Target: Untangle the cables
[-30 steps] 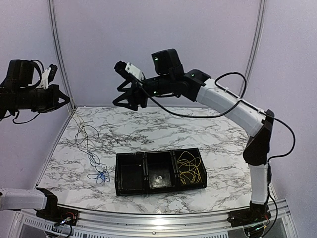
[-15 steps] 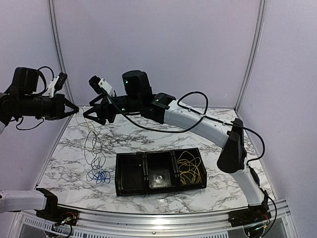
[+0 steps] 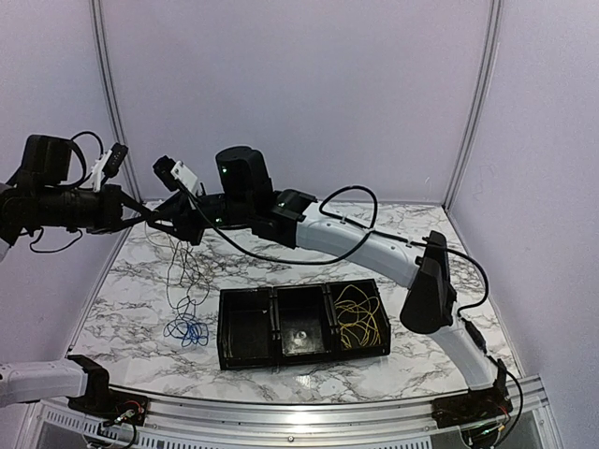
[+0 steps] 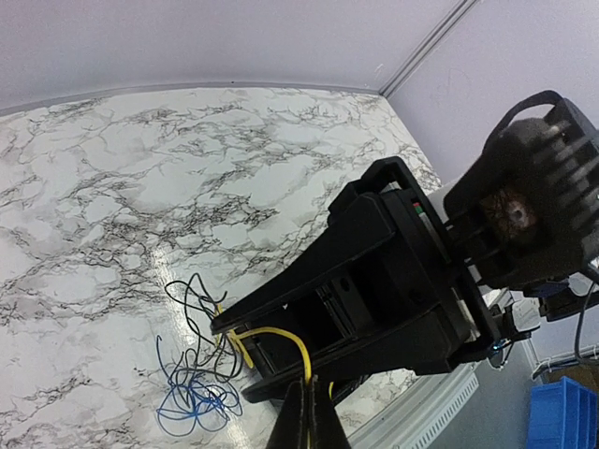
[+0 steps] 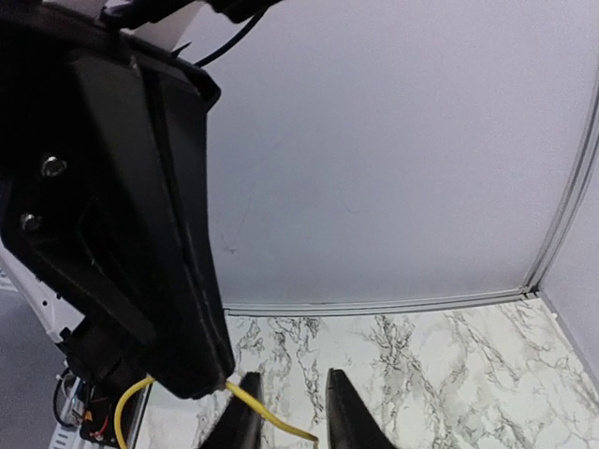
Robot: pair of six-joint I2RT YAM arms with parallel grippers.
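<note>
cables lie in three places. nearest, a yellow coil (image 3: 357, 318) fills the right compartment of the black tray (image 3: 245, 357) on the table (image 3: 421, 245). left of the tray, a blue coil (image 3: 187, 330) rests on the table. dark and yellow hanging strands (image 3: 183, 276) run up from it to the two end effectors, which are raised tip to tip above the far left part of the table. left end effector (image 4: 304, 419): clenched on a yellow strand (image 4: 281, 331). right end effector (image 5: 288, 423): fingers parted by a narrow gap, with the yellow strand passing between them; pad contact cannot be told. in the top view the meeting point is too small to resolve, and the left arm is cut off at the frame edge.
</note>
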